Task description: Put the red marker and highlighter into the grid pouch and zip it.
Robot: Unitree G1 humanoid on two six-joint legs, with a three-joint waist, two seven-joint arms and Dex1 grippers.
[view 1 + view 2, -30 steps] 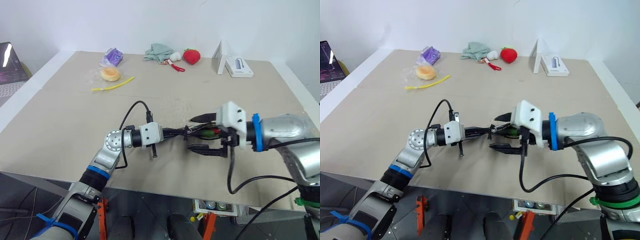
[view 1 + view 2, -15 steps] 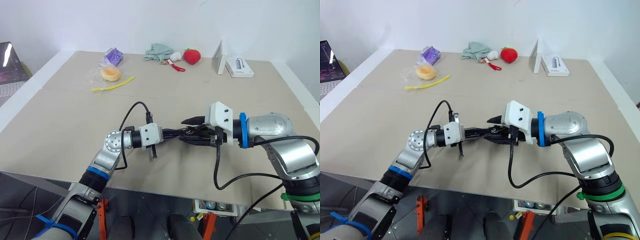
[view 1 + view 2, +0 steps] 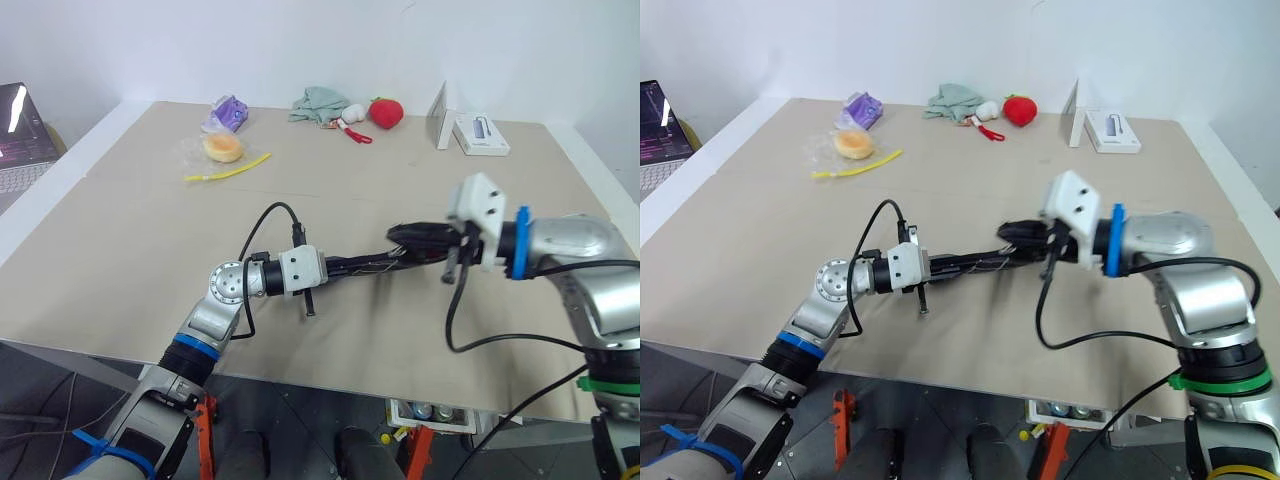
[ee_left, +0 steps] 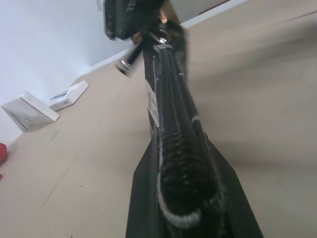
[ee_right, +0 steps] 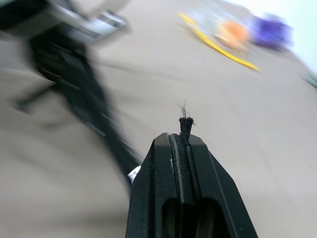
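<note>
pouch: grid pouch [image 3: 365, 266] held edge-on above table [image 3: 120, 250], between both pincers
L pincer [image 3: 340, 267]: clamped on pouch end
R pincer [image 3: 400, 237]: pressed together on black pull cord [image 5: 185, 126]
handling: soft, floppy fabric; prob light
hold: keep L end taut, tug cord only

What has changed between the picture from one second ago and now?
The right gripper closed on the black pull cord and moved right, away from the left gripper. The left gripper kept holding the grid pouch; the things at the table's far edge did not move.
</note>
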